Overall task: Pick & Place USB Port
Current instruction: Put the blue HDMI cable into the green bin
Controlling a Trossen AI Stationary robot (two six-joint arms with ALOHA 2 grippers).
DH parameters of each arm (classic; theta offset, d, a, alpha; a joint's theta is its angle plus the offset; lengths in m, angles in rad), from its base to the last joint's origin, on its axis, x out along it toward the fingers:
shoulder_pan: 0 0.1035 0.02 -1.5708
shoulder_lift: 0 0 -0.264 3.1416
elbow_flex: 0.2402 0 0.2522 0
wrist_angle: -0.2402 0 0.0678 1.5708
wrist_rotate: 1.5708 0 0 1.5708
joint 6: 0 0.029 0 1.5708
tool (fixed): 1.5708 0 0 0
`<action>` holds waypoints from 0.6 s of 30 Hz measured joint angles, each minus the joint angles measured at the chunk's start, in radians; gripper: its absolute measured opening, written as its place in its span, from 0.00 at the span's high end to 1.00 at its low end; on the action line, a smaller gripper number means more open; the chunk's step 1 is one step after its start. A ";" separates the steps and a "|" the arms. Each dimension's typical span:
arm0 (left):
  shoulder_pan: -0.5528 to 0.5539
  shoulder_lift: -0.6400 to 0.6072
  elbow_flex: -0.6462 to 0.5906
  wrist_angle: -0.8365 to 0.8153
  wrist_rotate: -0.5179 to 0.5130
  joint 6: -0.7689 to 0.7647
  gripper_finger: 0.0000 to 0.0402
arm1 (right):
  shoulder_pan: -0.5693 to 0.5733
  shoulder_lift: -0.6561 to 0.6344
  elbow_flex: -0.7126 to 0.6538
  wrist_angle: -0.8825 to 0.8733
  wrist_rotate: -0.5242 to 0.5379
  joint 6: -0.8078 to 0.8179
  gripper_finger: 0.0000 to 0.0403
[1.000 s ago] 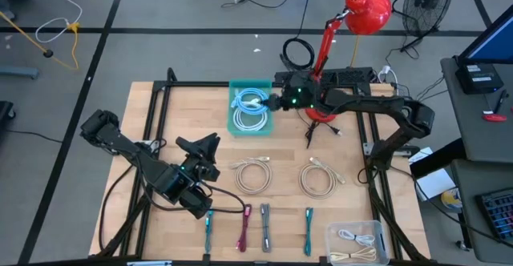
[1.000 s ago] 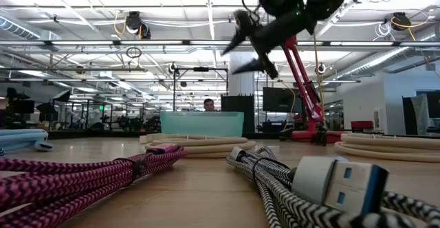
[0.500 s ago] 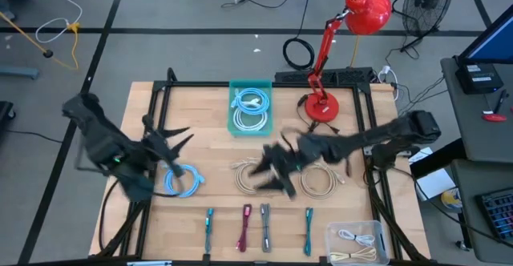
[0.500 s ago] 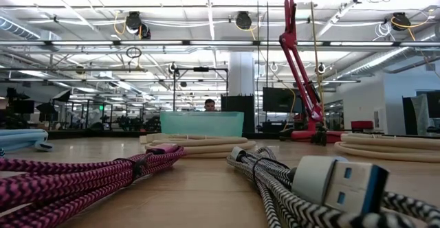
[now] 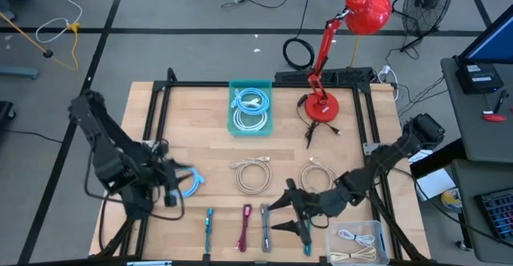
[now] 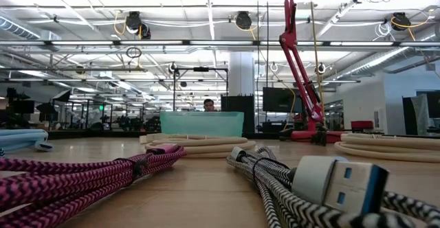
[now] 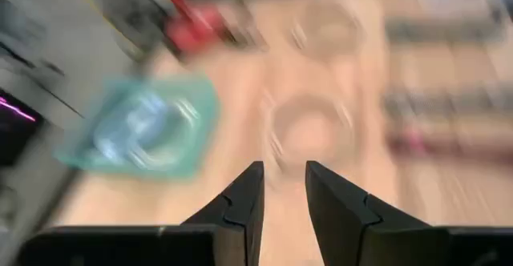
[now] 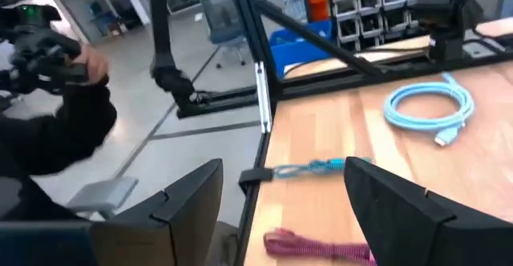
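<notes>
On the desk [image 5: 208, 142], the right tool [image 5: 282, 215] hangs high over the front row of short cables, spread wide and gripping nothing, with the pink cable [image 5: 244, 227] and striped cable [image 5: 265, 226] just beside it. The left tool [image 5: 171, 187] sits at the desk's left side next to the loose blue coil [image 5: 189, 183]; its fingers [image 7: 244, 206] stand slightly apart around nothing. A teal bin [image 5: 251, 108] holding more blue cable sits at the back, near the red lamp [image 5: 324, 106].
</notes>
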 joint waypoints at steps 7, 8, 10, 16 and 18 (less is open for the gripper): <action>0.085 0.082 -0.065 -0.182 0.405 -0.344 0.76 | 0.003 0.001 -0.093 0.058 0.139 -0.004 0.36; 0.112 0.091 -0.065 -0.255 0.465 -0.472 0.76 | -0.001 0.001 -0.116 0.090 0.161 -0.008 0.36; 0.154 0.108 -0.065 -0.364 0.572 -0.651 0.76 | -0.010 0.001 -0.165 0.169 0.185 -0.014 0.36; 0.142 0.123 -0.066 -0.372 0.570 -0.646 0.76 | -0.044 0.001 -0.323 0.453 0.201 -0.008 0.36; 0.145 0.122 -0.066 -0.369 0.556 -0.614 0.76 | -0.055 0.001 -0.366 0.525 0.203 0.009 0.36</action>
